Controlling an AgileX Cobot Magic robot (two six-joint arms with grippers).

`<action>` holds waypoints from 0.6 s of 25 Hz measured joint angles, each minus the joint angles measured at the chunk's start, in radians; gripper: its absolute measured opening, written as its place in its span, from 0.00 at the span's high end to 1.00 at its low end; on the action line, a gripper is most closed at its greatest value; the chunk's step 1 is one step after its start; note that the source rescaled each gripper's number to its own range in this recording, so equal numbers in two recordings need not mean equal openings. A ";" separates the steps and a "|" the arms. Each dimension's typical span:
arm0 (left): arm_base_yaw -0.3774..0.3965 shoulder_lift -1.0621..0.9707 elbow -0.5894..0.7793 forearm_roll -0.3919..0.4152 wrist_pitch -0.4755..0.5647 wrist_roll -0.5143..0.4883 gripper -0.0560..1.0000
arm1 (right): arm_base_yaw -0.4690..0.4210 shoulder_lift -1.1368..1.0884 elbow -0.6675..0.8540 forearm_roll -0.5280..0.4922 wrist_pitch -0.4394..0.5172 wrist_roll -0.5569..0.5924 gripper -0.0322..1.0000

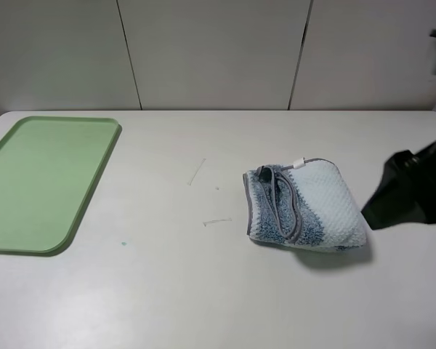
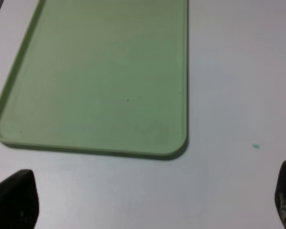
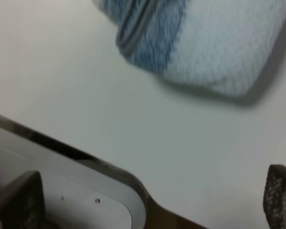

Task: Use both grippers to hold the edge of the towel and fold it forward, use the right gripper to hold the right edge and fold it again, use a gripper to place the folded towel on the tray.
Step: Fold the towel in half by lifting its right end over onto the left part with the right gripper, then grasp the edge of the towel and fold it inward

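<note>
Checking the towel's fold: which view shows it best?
Exterior high: the whole towel lies folded on the table, hem and tag visible. Right wrist catches only a blurred corner; left wrist shows none of it.

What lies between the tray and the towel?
No object: between the tray and the towel there is only bare table, with two faint marks and a tiny teal speck. The high view shows it.

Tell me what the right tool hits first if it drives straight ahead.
Likely the towel, bunched ahead of the open right tool; depth is unclear, so bare table may come first.
</note>
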 joint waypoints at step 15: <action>0.000 0.000 0.000 0.000 0.000 0.000 0.00 | -0.222 -0.697 0.213 -0.075 -0.084 -0.117 0.00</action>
